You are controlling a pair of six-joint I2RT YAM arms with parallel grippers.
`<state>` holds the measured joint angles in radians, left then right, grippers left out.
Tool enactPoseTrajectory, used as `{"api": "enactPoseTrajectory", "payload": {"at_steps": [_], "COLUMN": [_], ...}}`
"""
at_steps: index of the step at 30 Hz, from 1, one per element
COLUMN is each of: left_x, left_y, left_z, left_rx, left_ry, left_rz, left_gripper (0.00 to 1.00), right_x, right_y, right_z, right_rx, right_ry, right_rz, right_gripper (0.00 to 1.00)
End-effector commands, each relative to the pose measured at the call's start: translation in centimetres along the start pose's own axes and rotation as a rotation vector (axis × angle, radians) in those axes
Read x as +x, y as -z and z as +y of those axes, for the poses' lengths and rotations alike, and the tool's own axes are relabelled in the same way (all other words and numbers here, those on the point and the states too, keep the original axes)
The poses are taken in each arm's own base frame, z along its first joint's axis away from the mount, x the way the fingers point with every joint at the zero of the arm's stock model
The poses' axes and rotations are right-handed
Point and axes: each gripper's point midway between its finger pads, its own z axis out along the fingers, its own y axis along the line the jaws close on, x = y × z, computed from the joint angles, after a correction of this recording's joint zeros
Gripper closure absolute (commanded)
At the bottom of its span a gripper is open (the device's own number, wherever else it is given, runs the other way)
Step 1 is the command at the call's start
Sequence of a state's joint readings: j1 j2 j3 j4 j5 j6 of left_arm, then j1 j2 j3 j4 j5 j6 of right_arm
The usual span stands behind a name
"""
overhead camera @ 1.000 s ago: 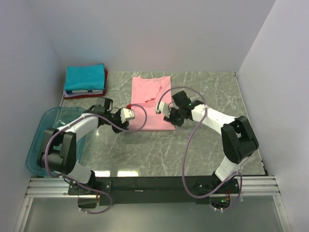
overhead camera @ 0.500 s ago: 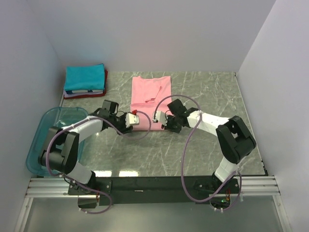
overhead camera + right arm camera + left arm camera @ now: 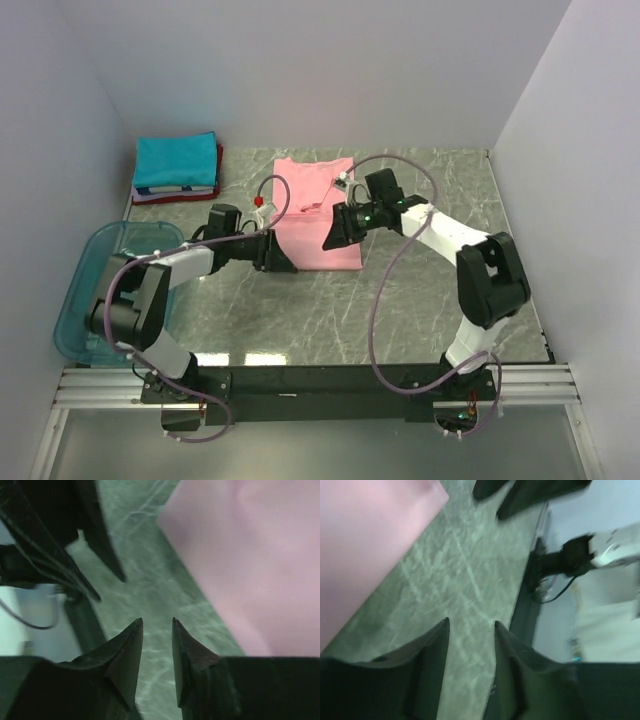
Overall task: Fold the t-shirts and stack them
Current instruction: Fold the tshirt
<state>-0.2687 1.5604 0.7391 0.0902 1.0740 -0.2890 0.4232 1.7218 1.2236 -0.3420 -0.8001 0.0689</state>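
A light pink t-shirt (image 3: 314, 205) lies flat, folded into a long rectangle, in the middle of the table. My left gripper (image 3: 286, 263) is open and empty at the shirt's near left corner. In the left wrist view (image 3: 471, 625) its tips are over bare table, with the pink shirt (image 3: 365, 540) to the upper left. My right gripper (image 3: 331, 239) is slightly open and empty above the shirt's near right part. In the right wrist view (image 3: 157, 622) the pink shirt (image 3: 250, 555) lies to the upper right. A folded teal shirt (image 3: 176, 160) tops a stack with red and white edges (image 3: 178, 193) at the back left.
A translucent blue bin (image 3: 84, 290) stands at the left edge beside the left arm. White walls close the table at the back and both sides. The grey marble tabletop (image 3: 430, 280) shows to the right of the shirt.
Both wrists have turned and risen from the shirt's near edge. The left gripper moved right to the near left corner; the right gripper moved left over the shirt. The shirt lies as before.
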Motion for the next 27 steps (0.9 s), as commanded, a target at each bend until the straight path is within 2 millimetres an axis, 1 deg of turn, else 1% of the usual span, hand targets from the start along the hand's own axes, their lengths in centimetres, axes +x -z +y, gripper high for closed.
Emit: {"api": "enactPoseTrajectory", "payload": {"at_steps": [1, 2, 3, 4, 5, 6, 7, 8, 9, 10, 11, 12, 13, 15, 16, 18, 19, 20, 21, 23, 24, 26, 27], "left_x": [-2.9, -3.0, -3.4, -3.2, -3.2, -3.3, -3.1, -2.9, -2.9, -2.8, -2.9, -2.9, -3.2, -3.0, -3.2, -3.2, -3.2, -3.3, -2.9, -2.7, -2.4, -2.3, -1.9], "left_y": [-1.3, -1.5, -1.7, -2.1, -2.3, -2.4, -2.7, -2.8, -2.9, -3.1, -3.2, -3.2, -3.2, -3.3, -3.3, -3.5, -3.6, -3.7, -4.1, -4.4, -4.6, -4.8, -5.0], "left_z": [-1.2, -1.0, -0.8, 0.1, 0.3, 0.6, 1.0, 1.1, 1.3, 1.4, 1.4, 1.4, 1.2, 1.2, 1.1, 0.9, 1.0, 1.0, 1.4, 1.9, 2.6, 3.4, 4.2], "left_rx": [0.078, 0.084, 0.087, 0.082, 0.088, 0.090, 0.103, 0.107, 0.109, 0.118, 0.127, 0.136, 0.155, 0.167, 0.175, 0.200, 0.202, 0.207, 0.205, 0.198, 0.190, 0.173, 0.151], "left_ry": [0.135, 0.168, 0.162, 0.185, 0.207, 0.216, 0.231, 0.236, 0.236, 0.236, 0.234, 0.237, 0.230, 0.247, 0.266, 0.249, 0.264, 0.256, 0.275, 0.288, 0.310, 0.326, 0.358], "left_rz": [-0.070, -0.074, -0.085, -0.081, -0.079, -0.078, -0.071, -0.068, -0.068, -0.066, -0.068, -0.069, -0.083, -0.087, -0.091, -0.095, -0.092, -0.096, -0.087, -0.086, -0.083, -0.081, -0.079], "left_gripper": [0.51, 0.48, 0.46, 0.41, 0.38, 0.34, 0.29, 0.27, 0.24, 0.20, 0.18, 0.14, 0.11, 0.05, 0.03, 0.00, 0.01, 0.01, 0.01, 0.01, 0.01, 0.01, 0.01], "right_x": [0.4, 0.2, 0.7, 0.9, 0.8, 1.3, 1.5, 1.6, 2.1, 2.4, 2.7, 3.2, 3.1, 3.2, 3.4, 3.2, 3.5, 3.2, 3.3, 3.2, 3.3, 4.0, 4.4], "right_y": [-2.1, -2.6, -2.9, -3.1, -3.4, -3.6, -3.6, -3.9, -4.0, -4.0, -4.2, -4.3, -4.5, -4.8, -5.1, -5.3, -5.5, -5.7, -5.7, -6.2, -6.3, -6.7, -6.9], "right_z": [2.1, 1.9, 1.8, 1.7, 1.6, 1.5, 1.5, 1.3, 1.2, 1.0, 0.8, 0.7, 0.6, 0.5, 0.3, 0.4, 0.2, 0.2, 0.1, -0.3, -0.4, -1.0, -1.4], "right_rx": [-0.180, -0.190, -0.198, -0.203, -0.213, -0.217, -0.226, -0.227, -0.225, -0.224, -0.224, -0.221, -0.231, -0.242, -0.248, -0.273, -0.280, -0.291, -0.300, -0.304, -0.305, -0.293, -0.280], "right_ry": [-0.257, -0.288, -0.309, -0.324, -0.337, -0.356, -0.361, -0.369, -0.381, -0.396, -0.406, -0.423, -0.430, -0.435, -0.456, -0.454, -0.468, -0.458, -0.464, -0.475, -0.479, -0.493, -0.499], "right_rz": [0.030, 0.023, 0.029, 0.029, 0.021, 0.030, 0.032, 0.031, 0.038, 0.043, 0.048, 0.057, 0.050, 0.042, 0.049, 0.050, 0.059, 0.048, 0.047, 0.036, 0.038, 0.053, 0.059], "right_gripper": [0.61, 0.55, 0.51, 0.45, 0.36, 0.33, 0.30, 0.25, 0.22, 0.18, 0.15, 0.14, 0.14, 0.13, 0.13, 0.14, 0.15, 0.16, 0.16, 0.16, 0.16, 0.16, 0.16]}}
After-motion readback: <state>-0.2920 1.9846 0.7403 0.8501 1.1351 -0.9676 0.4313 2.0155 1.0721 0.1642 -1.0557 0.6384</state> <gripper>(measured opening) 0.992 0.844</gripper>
